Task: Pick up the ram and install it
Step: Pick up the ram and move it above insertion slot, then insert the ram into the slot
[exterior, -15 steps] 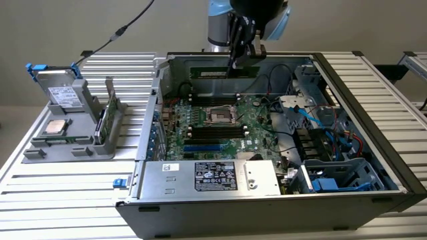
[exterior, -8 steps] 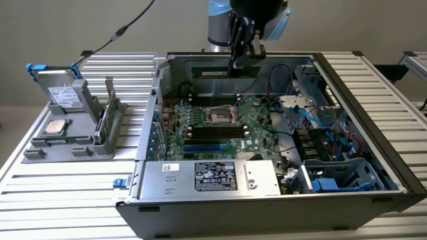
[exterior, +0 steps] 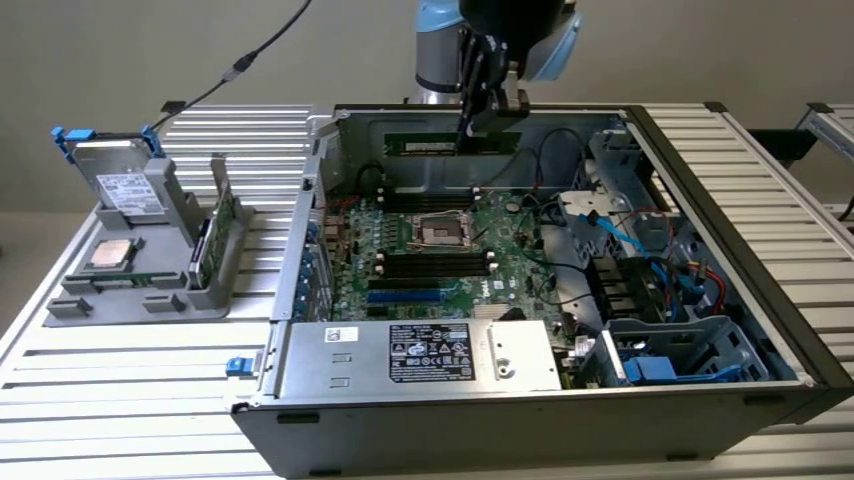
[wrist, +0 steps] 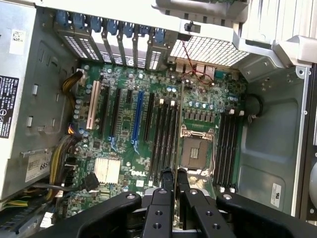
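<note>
The ram (exterior: 451, 143) is a long green stick held level in the air inside the open computer case (exterior: 747, 260), near its far wall. My gripper (exterior: 478, 122) is shut on the stick's upper edge, coming down from above. In the wrist view the ram (wrist: 176, 148) shows edge-on as a thin strip running out from between the black fingertips (wrist: 167, 179). It hangs over the motherboard (wrist: 129, 148), between the black memory slots (wrist: 166, 134) and the processor socket (wrist: 195, 148). A second bank of slots (wrist: 227, 144) lies on the socket's other side.
On the exterior view's left, a grey holder (exterior: 134, 285) carries a silver processor chip (exterior: 110, 255), a drive (exterior: 127, 190) and another upright stick (exterior: 210, 240). The power supply (exterior: 414, 350) fills the case's near side. Cables and drive bays (exterior: 667, 300) crowd its right.
</note>
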You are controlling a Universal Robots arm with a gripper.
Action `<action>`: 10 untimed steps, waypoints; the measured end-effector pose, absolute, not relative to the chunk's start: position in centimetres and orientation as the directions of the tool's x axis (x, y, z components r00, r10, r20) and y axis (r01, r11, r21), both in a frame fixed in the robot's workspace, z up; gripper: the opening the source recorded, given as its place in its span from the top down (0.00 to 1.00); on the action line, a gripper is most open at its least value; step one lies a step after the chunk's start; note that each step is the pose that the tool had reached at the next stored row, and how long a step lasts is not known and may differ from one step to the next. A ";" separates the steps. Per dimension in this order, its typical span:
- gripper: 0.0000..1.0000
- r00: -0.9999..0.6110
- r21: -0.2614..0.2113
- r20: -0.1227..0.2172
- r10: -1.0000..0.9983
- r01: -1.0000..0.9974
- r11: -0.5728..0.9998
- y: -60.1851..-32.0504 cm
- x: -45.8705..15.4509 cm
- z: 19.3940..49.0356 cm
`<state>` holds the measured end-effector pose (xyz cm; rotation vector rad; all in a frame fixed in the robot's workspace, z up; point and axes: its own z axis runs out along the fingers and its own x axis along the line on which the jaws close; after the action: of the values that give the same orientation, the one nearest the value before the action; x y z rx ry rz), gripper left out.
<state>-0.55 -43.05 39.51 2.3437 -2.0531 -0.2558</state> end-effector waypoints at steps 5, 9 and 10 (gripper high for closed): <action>0.86 0.119 0.116 -0.116 -0.986 -0.984 -0.133 -43.0 -0.6 39.5; 0.86 0.119 0.116 -0.116 -0.986 -0.984 -0.133 -43.0 -0.6 39.5; 0.86 0.119 0.116 -0.116 -0.986 -0.984 -0.133 -43.0 -0.6 39.5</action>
<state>-0.55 -42.96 39.45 2.3425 -2.0618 -0.2572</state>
